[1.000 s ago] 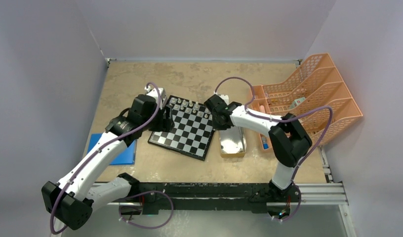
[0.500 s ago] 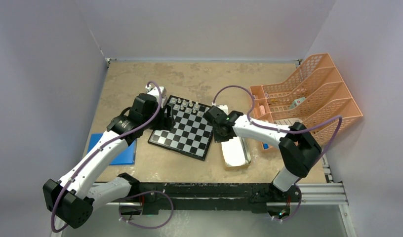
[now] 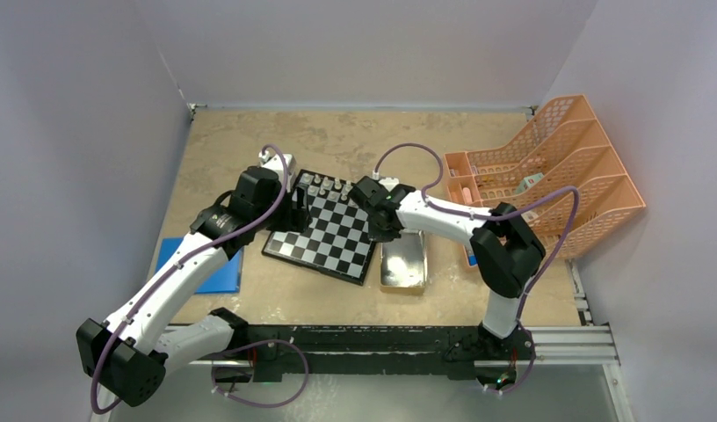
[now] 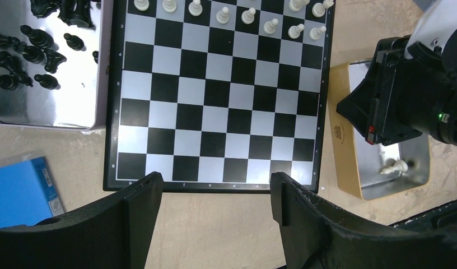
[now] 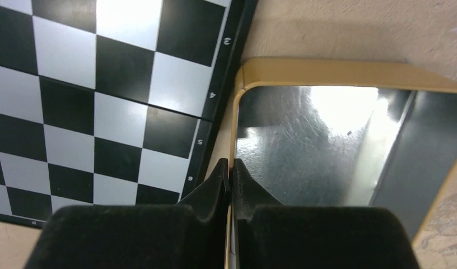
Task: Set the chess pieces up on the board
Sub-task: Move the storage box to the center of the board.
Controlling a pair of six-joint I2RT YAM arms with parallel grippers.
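The board [image 3: 324,230] lies mid-table; it also shows in the left wrist view [image 4: 215,95] and the right wrist view [image 5: 75,84]. Several cream-white pieces [image 4: 246,14] stand on its two far rows. Black pieces [image 4: 36,50] lie in a silver tray [image 4: 75,112] left of the board. My left gripper [image 4: 215,190] is open and empty, above the board's left side. My right gripper [image 5: 231,168] is shut on the left rim of a gold-edged metal tray [image 5: 327,70], right beside the board's edge. That tray [image 4: 349,140] holds one white piece [image 4: 395,166].
Orange wire racks [image 3: 548,167] stand at the right. A blue flat pad [image 3: 206,264] lies left of the board. The gold-edged tray [image 3: 404,262] sits against the board's right side. Walls close in the back and both sides.
The gold-edged tray has been swung and dragged left, ending closer to the board's right edge, with my right gripper on its rim. The left arm has hardly moved.
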